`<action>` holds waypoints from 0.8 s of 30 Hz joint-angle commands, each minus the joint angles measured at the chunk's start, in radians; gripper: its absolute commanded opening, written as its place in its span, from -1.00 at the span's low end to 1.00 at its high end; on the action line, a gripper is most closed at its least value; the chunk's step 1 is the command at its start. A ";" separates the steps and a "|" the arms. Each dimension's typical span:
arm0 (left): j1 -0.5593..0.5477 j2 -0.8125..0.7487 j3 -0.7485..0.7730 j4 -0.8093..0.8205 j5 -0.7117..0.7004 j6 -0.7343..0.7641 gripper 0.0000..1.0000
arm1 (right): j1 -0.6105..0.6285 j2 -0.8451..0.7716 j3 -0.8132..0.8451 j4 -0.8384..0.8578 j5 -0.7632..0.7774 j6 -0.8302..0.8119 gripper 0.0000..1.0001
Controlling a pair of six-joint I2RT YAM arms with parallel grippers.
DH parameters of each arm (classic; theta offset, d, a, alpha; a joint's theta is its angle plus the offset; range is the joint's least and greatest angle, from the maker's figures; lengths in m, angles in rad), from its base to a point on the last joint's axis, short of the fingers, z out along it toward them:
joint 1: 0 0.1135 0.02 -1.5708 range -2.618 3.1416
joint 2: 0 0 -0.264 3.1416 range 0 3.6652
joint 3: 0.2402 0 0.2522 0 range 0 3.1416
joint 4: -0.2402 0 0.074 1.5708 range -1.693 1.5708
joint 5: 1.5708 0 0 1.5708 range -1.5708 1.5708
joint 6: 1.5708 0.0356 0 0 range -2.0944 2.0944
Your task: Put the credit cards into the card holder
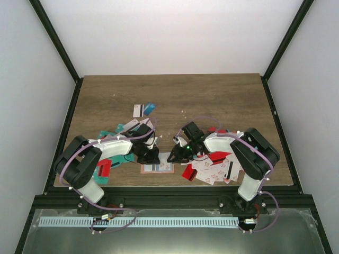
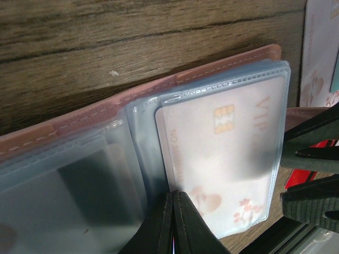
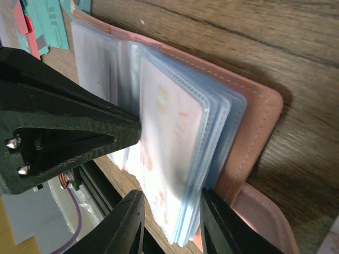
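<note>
**Meeting at the open card holder: what each camera adds**

Seen from above, the card holder [image 1: 165, 169] lies open at the near edge of the surface [image 1: 212, 95]. It sits between the left arm [image 1: 114, 148] and the right arm [image 1: 228, 143], and both arms reach down onto it. The credit cards [image 1: 214, 170] lie in loose heaps. White and red ones are to the right of the holder, teal and white ones to the left, and two more lie well apart toward the back. This view is too small to show how either set of jaws stands.

The left wrist view shows the pink cover spread flat with clear sleeves [image 2: 132, 174] fanned over it. A white card [image 2: 222, 159] with a gold chip and "VIP" lettering sits inside the top right-hand sleeve. The left jaws meet tip to tip at the bottom of this view, closed over the sleeves. Whether a leaf is nipped between them cannot be told. Dark fingers [image 2: 312, 159] of the right arm come in at the sleeve's right edge.

Only the right wrist view shows the sleeve stack edge-on. The right jaws stand a narrow way apart with the stack's lower corner between them, and whether they press it cannot be told. The left arm's black tip touches the top sleeve, and teal cards [image 3: 50, 26] lie beyond the holder.
</note>
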 commanded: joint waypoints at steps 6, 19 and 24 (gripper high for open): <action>-0.011 0.020 -0.033 -0.019 -0.069 0.001 -0.92 | 0.007 -0.059 0.026 -0.076 0.083 -0.025 -0.36; -0.013 0.019 -0.039 -0.019 -0.072 0.002 -0.92 | 0.007 -0.015 0.021 0.017 -0.029 -0.019 -0.36; -0.014 0.018 -0.041 -0.020 -0.073 0.000 -0.92 | 0.007 0.001 0.023 0.015 -0.024 -0.021 -0.37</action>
